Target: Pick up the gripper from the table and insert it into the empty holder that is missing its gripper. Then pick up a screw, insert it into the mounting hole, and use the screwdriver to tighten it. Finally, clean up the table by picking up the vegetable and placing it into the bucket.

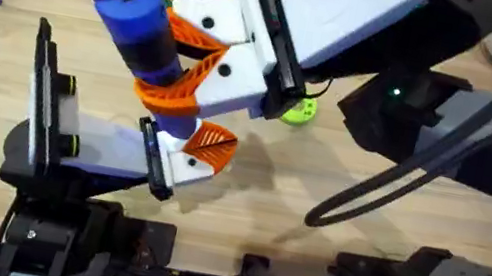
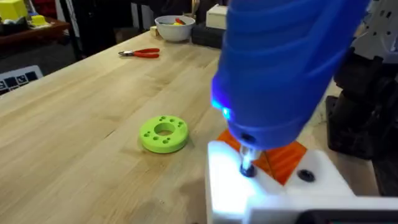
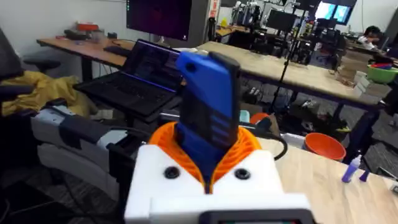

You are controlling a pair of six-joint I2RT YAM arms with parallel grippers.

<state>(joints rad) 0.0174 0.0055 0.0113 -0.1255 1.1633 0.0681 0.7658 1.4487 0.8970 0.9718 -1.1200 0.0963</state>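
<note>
My right gripper is clamped on the blue screwdriver, its tip down in the white holder on my left gripper. My left gripper is shut. A green ring lies on the table beyond the holder, with red pliers and a white bowl farther off; the orange bucket stands near the table edge, desks and monitors behind.

Blue screwdriver upright, tip on white holder, orange gripper seated

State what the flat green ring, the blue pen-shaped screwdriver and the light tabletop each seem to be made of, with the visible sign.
Green ring: probably matte moulded or printed plastic, uniform colour with small holes. Blue screwdriver: smooth, slightly glossy plastic body, its thin tip likely metal. Tabletop: light wood, showing plank seams and grain.
</note>
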